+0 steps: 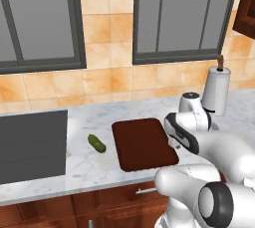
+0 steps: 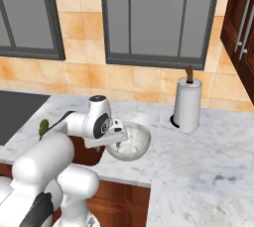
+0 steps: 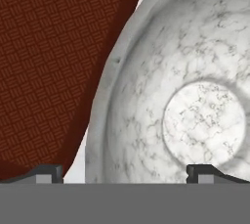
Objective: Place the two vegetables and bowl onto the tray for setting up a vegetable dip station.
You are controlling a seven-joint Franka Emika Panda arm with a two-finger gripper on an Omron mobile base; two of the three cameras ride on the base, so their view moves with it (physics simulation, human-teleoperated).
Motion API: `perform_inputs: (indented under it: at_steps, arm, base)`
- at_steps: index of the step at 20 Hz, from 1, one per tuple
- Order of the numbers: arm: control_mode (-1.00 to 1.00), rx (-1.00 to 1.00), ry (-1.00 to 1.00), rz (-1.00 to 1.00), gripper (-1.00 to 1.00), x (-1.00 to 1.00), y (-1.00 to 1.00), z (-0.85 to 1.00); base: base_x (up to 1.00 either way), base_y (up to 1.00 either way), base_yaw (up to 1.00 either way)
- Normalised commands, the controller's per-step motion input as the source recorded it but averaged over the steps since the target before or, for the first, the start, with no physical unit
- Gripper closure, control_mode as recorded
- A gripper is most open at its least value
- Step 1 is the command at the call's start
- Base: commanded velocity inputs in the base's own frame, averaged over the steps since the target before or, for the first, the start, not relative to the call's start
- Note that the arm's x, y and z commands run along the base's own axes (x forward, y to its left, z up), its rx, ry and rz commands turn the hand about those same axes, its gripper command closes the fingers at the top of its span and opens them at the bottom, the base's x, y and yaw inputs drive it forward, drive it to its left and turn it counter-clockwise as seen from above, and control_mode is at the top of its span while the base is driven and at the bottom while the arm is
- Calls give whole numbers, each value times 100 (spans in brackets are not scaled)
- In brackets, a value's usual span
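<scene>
The tray (image 1: 144,143) holds 0 of 3 items. The cucumber (image 1: 96,143) lies left of it; the bowl (image 2: 130,141) sits just right, rim between the spread, empty gripper (image 3: 124,171) jaws.

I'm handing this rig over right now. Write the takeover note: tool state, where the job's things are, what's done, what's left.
Tool: open, holding nothing, poised over the near rim of the bowl, one fingertip over the gap beside the tray, the other inside the bowl.
Bowl: on the marble counter, just right of the tray, not on it.
Cucumber: on the counter, left of the tray, apart from it.
Carrot: not located in these pictures.
Tray: nothing visible on it.
Done: nothing placed.
Left: grip the bowl's rim and move it onto the tray, then the cucumber, then find and place the carrot.
</scene>
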Motion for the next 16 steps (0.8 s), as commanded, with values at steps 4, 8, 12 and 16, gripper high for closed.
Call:
perform_inputs:
  at_steps: [4,8,12,16]
  arm:
    - [-100,0,2,0,-100,0,0,-13]
    - [-100,0,0,0,100,0,0,0]
    - [-100,0,0,0,100,0,0,0]
    - [-100,0,0,0,100,0,0,0]
  base:
    - [0,0,0]
    - [0,0,0]
    - [0,0,0]
    - [0,0,0]
